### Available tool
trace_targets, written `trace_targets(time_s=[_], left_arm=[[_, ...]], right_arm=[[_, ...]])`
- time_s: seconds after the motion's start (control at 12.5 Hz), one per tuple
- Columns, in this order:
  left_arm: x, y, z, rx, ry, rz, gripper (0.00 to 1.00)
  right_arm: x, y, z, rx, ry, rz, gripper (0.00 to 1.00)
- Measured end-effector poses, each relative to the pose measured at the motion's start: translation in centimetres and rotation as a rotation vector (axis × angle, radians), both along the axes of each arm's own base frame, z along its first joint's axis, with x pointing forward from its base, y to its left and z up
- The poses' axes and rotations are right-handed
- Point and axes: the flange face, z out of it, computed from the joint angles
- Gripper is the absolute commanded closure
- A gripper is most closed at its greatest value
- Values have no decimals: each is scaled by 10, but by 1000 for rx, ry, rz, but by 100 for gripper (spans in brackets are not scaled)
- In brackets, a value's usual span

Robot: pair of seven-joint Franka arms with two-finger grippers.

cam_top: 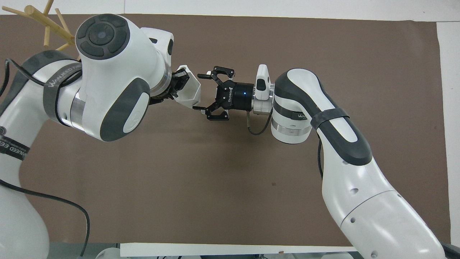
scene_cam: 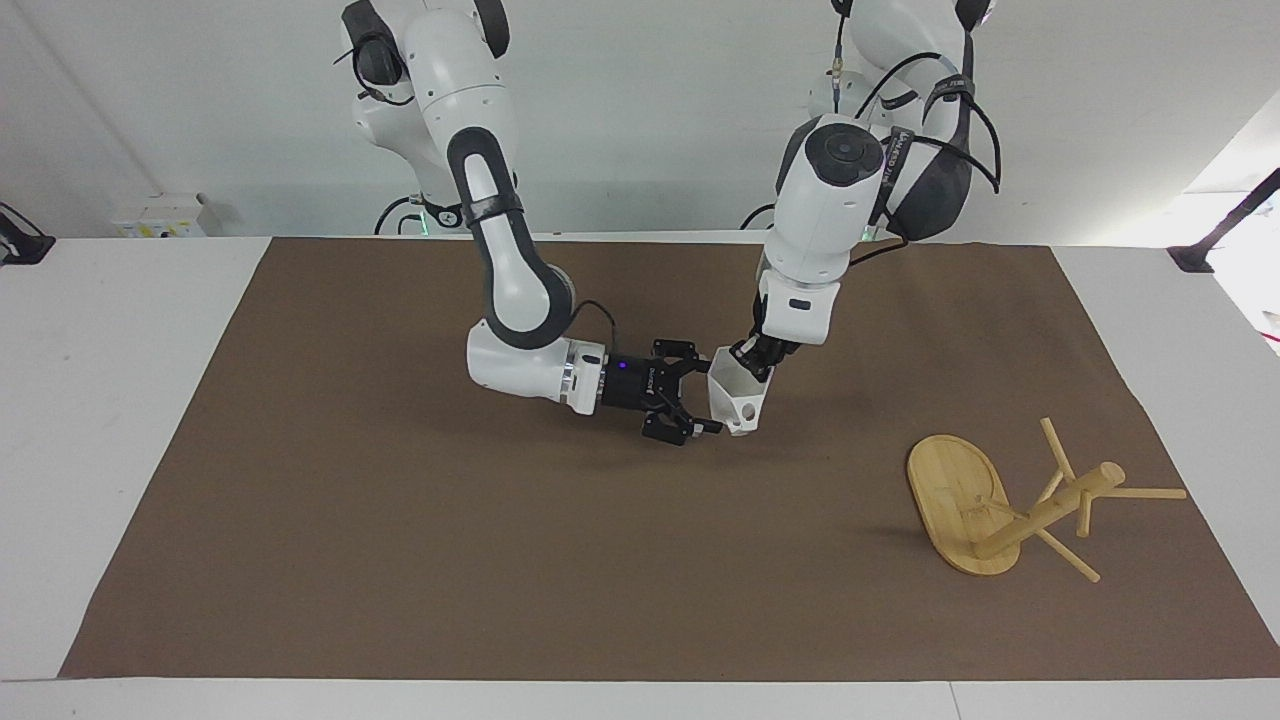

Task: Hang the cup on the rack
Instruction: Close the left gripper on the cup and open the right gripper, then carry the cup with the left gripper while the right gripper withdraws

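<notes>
White wall, white table [scene_cam: 120,420], brown mat [scene_cam: 400,560] over most of it. Both arms meet above mid-mat. Cup [scene_cam: 737,395] is up in the air there, tilted, pinched at its rim by the left gripper [scene_cam: 752,357], fingertips clamped on the wall. Right gripper [scene_cam: 700,412] sits level just beside the cup, jaws spread wide, nothing in them; the overhead view shows one fingertip still at the cup's edge.

Step, as I read it: handover of the cup to the left arm looks done, the right gripper has let go. Hanging not yet started.

Rack [scene_cam: 1010,500] stands toward the left arm's end of the mat, oval base flat on the mat, post upright, pegs [scene_cam: 1140,493] pointing out sideways and up. Well apart from the cup.

Next move probably calls for the right arm to back off clear, then the left arm to carry the cup over to the rack. With the rack standing, a peg is ready to use.

Room: mat bare between cup and rack, open path. Rack sits close to the mat's edge, table margin past it. Risk: thin rim pinch, cup could swivel or slip in transit.
</notes>
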Motion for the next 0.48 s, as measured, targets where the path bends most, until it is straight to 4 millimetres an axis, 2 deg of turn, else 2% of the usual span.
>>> trace_targets(time_s=[0.08, 0.24, 0.32, 0.48], left_arm=[[4, 11, -1, 6, 6, 17, 100], [9, 39, 3, -13, -34, 53, 100], [2, 53, 2, -49, -93, 63, 100], [-30, 76, -10, -132, -226, 64, 100]], right_arm=[[7, -13, 6, -6, -14, -13, 0], [27, -63, 26, -79, -82, -9, 0], [36, -97, 38, -129, -105, 10, 0], [44, -160, 64, -254, -88, 73, 0]])
